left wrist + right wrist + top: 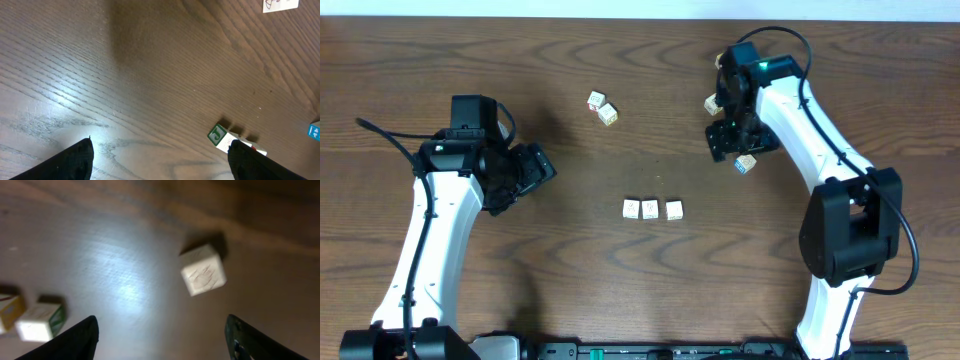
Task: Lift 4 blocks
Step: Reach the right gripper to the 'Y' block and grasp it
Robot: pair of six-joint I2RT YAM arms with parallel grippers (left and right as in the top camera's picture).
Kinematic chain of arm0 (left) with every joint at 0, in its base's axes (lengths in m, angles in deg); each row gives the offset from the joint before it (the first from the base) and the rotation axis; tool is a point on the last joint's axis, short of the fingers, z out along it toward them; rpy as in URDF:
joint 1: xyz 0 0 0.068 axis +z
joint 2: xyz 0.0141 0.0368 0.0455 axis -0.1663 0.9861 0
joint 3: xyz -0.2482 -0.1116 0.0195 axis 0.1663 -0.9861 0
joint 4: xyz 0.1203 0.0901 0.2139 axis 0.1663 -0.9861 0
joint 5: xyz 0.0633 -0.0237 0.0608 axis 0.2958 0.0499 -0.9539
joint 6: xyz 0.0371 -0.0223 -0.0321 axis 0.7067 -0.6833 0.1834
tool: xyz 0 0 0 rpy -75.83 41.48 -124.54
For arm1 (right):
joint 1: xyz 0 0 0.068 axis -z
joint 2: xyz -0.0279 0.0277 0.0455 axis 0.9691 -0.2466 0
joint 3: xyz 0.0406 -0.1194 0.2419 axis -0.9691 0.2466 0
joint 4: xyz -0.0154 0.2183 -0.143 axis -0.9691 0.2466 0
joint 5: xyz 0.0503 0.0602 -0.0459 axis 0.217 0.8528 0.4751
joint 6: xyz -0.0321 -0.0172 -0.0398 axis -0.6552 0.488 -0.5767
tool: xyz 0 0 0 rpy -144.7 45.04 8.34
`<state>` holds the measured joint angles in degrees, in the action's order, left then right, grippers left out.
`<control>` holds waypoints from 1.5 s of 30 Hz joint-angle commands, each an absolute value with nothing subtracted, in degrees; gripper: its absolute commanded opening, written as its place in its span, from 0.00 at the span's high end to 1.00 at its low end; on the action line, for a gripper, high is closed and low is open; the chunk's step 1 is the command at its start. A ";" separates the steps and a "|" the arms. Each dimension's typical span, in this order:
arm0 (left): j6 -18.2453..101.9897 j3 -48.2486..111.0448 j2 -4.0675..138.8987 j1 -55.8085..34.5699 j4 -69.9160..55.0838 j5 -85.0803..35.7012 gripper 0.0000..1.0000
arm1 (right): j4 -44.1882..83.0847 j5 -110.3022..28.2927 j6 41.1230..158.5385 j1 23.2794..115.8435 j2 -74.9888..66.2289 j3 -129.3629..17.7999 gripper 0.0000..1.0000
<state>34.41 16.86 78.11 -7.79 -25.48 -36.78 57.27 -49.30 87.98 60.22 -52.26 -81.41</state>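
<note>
Left gripper (161, 145) and right gripper (161, 321) are hanging with jaws apart.
Three blocks (650, 208) are sitting in a row on the table (620, 290).

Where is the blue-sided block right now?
Overhead view, right side of the table: the blue-sided block sits just beside the right claw, up and right of the three-block row.

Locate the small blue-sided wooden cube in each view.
Overhead: small blue-sided wooden cube right of centre.
Left wrist: cut off at the right edge, lower half.
Right wrist: no blue shows; cannot tell.
Landmark: row of three whitish cubes, overhead centre, left wrist bottom right.
</note>
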 commanded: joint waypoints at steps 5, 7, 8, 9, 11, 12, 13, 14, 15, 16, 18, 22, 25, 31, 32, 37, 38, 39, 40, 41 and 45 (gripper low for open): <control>34.30 16.62 78.07 -7.66 -25.68 -36.93 0.14 | 47.41 -50.48 79.94 64.83 -52.30 -74.70 0.18; 34.30 16.62 78.07 -7.66 -25.68 -36.93 0.14 | 45.84 -50.22 78.83 65.38 -52.30 -73.61 0.18; 34.30 16.62 78.07 -7.64 -25.68 -36.93 0.14 | 45.43 -49.69 77.62 65.59 -52.30 -73.28 0.18; 34.30 16.62 78.07 -7.66 -25.66 -36.93 0.14 | 45.34 -49.04 76.18 65.73 -52.30 -73.15 0.18; 34.30 16.62 78.07 -7.66 -25.68 -36.93 0.14 | 44.99 -47.38 73.71 65.79 -52.30 -72.71 0.18; 34.30 16.62 78.07 -7.66 -25.66 -36.93 0.14 | 44.70 -46.48 72.55 65.79 -52.30 -72.34 0.18; 34.30 16.62 78.07 -7.64 -25.68 -36.93 0.14 | 44.49 -45.78 71.77 65.79 -52.30 -71.97 0.18; 34.30 16.62 78.07 -7.66 -25.68 -36.93 0.14 | 44.16 -45.04 71.26 65.77 -52.30 -71.40 0.18; 34.30 16.62 78.07 -7.66 -25.68 -36.93 0.14 | 43.55 -44.38 71.00 65.77 -52.30 -70.70 0.19; 34.30 16.62 78.07 -7.66 -25.66 -36.93 0.14 | 42.85 -44.21 71.07 65.77 -52.30 -69.89 0.20; 34.30 16.62 78.07 -7.66 -25.68 -36.93 0.14 | 41.75 -44.08 71.07 65.64 -52.30 -68.34 0.22; 34.30 16.62 78.07 -7.66 -25.66 -36.93 0.14 | 39.28 -44.08 71.09 65.40 -52.30 -65.04 0.28; 34.30 16.62 78.07 -7.66 -25.66 -36.93 0.14 | 39.31 -44.10 71.31 65.40 -52.30 -64.69 0.44; 34.30 16.62 78.07 -7.64 -25.66 -36.93 0.14 | 39.44 -44.47 74.87 65.22 -52.30 -64.73 0.68; 34.30 16.62 78.07 -7.66 -25.68 -36.95 0.14 | 39.70 -44.47 76.33 65.11 -52.28 -64.82 0.69; 34.30 16.62 78.07 -7.64 -25.68 -36.93 0.14 | 44.24 -43.55 87.77 63.15 -52.30 -65.17 0.87; 34.30 16.62 78.07 -7.66 -25.68 -36.93 0.14 | 45.32 -42.96 89.06 62.51 -52.28 -65.15 0.87; 34.30 16.62 78.07 -7.66 -25.66 -36.93 0.14 | 46.32 -42.39 90.21 61.77 -52.28 -65.15 0.87; 34.30 16.62 78.07 -7.66 -25.66 -36.93 0.14 | 47.26 -42.04 91.42 60.85 -52.30 -65.15 0.87; 34.30 16.62 78.07 -7.66 -25.68 -36.93 0.14 | 48.09 -42.04 92.57 60.00 -52.30 -65.15 0.86; 34.30 16.62 78.07 -7.66 -25.66 -36.93 0.14 | 51.76 -42.02 98.78 56.02 -52.28 -65.15 0.80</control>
